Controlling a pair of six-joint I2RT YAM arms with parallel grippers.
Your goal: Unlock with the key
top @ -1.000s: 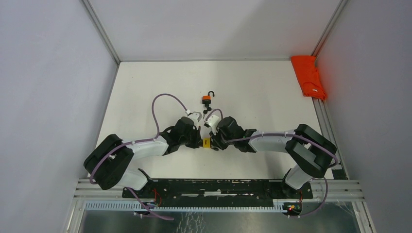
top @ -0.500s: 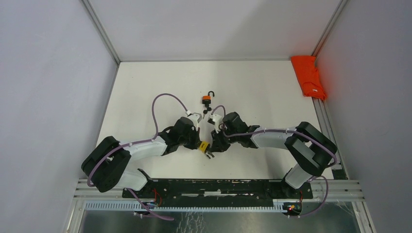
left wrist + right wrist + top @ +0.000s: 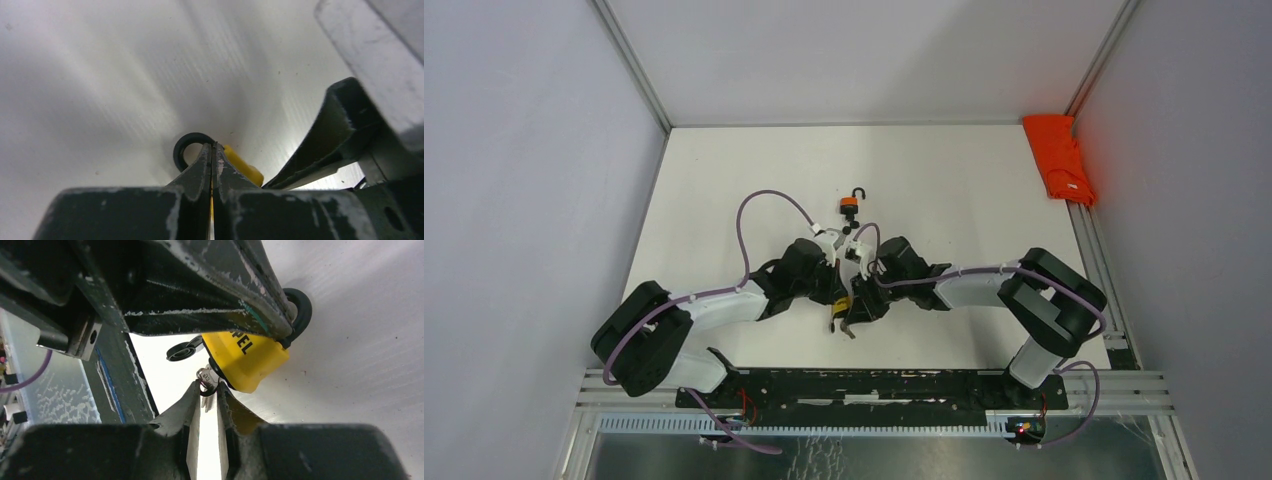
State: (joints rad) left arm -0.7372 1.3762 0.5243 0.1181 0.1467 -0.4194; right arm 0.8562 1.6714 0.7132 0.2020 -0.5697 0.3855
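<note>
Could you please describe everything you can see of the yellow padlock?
The yellow padlock has a glossy, plastic-looking body with black lettering and a black shackle. The left gripper pinches it near the shackle, over the table. A key sits in its opposite end, between the right gripper fingers.

Item, yellow padlock [image 3: 245, 362]: top and first letters hidden under the left gripper [image 3: 285, 337], only "PEL" legible. From the left wrist it sits mostly behind the fingers. Black shackle [image 3: 300, 310] at its top end: partly covered. Key [image 3: 206, 382] at its keyhole end: bow sunk between the right gripper [image 3: 206, 392] fingers, contact undeterminable. From overhead, the padlock is nearly hidden between both grippers. Small dark pieces [image 3: 849, 229] beyond it: too small to identify.
</note>
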